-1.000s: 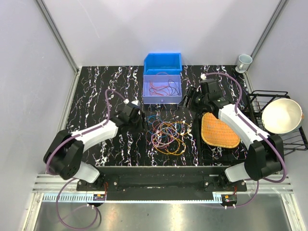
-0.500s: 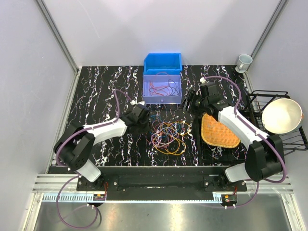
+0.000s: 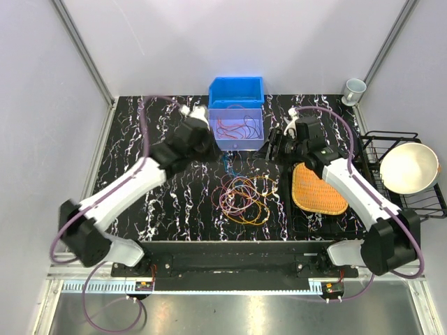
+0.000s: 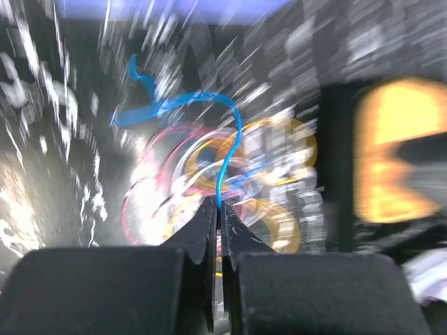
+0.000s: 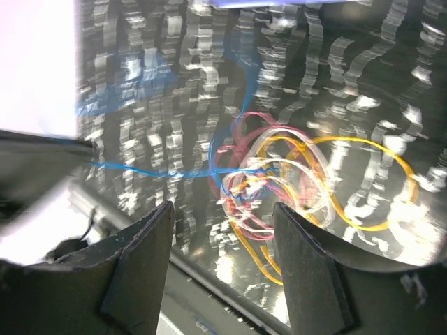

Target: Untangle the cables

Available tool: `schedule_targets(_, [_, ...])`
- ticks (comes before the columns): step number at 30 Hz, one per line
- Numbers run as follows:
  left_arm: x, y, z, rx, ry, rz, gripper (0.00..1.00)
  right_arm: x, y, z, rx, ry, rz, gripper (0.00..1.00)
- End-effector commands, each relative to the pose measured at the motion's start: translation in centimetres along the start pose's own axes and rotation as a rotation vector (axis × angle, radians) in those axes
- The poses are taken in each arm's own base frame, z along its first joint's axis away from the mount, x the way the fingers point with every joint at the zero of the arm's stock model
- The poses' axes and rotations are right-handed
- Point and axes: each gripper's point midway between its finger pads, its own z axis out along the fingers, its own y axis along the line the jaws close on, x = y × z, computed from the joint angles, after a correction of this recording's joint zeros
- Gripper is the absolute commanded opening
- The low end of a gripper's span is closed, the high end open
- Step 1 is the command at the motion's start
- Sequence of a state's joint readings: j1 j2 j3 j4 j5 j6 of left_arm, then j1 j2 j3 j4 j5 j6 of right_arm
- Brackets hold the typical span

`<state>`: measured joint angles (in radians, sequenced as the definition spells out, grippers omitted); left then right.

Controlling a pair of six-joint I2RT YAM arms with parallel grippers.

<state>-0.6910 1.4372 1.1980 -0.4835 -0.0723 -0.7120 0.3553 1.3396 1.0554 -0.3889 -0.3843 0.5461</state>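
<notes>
Black, white-veined bench (image 3: 174, 220) fills a white-walled cell; both arms reach in from its near edge.

Left end effector (image 4: 218, 207) — jaws fully closed, pinching the blue cable (image 4: 174, 105) at the fingertips. It is raised off the bench, near the front left corner of the clear bin (image 3: 236, 144). From the pinch the blue cable runs down toward the cables (image 3: 244, 197), a loose pile of orange, red, yellow and purple loops lying mid-bench. Both wrist views are blurred, so it cannot be told whether its far end is free of the pile.

Right end effector (image 5: 222, 213) — jaws wide, holding nothing, poised just beyond the right side of the cables and looking down on them.

Step in hand, as judged: drawing one strand out of the pile. The next move calls for a steady pull away from the cables. The right end effector would probably need to pin the other loops so they do not trail along.

Surroundings:
- The clear bin, with a few red strands inside, stands just beyond the cables; the blue bin (image 3: 236, 87) sits directly behind it.
- A woven mat (image 3: 318, 190) lies right of the cables, partly under the right arm.
- A rack (image 3: 426, 202) carrying a bowl (image 3: 408, 167) is at the right edge, and a cup (image 3: 354, 89) is at the far right corner.

The clear bin's front wall is the nearest obstruction to the left arm.
</notes>
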Motion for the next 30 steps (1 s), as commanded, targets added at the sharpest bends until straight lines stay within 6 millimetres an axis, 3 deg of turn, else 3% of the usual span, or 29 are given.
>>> schedule_targets(1, [-5.8, -2.9, -7.5, 0.077, -0.168, 0.055, 0.00, -2.3, 8.1, -4.2, -0.274, -0.068, -0.163, 0.64])
schedule_targets(5, [-6.1, -4.0, -9.3, 0.135, -0.176, 0.049, 0.00, -1.2, 12.3, -6.6, -0.418, -0.098, -0.289, 0.65])
schedule_targets(13, [-6.9, -5.0, -11.4, 0.192, -0.205, 0.035, 0.00, 0.3, 14.1, -7.8, -0.496, -0.110, -0.375, 0.68])
schedule_targets(21, [-7.3, -5.8, -12.4, 0.230, -0.213, 0.031, 0.00, 1.7, 14.1, -6.0, -0.472, -0.076, -0.400, 0.69])
schedule_targets(30, [-7.5, -6.0, -12.9, 0.241, -0.223, 0.027, 0.00, 2.7, 12.5, -2.0, -0.374, -0.037, -0.422, 0.68])
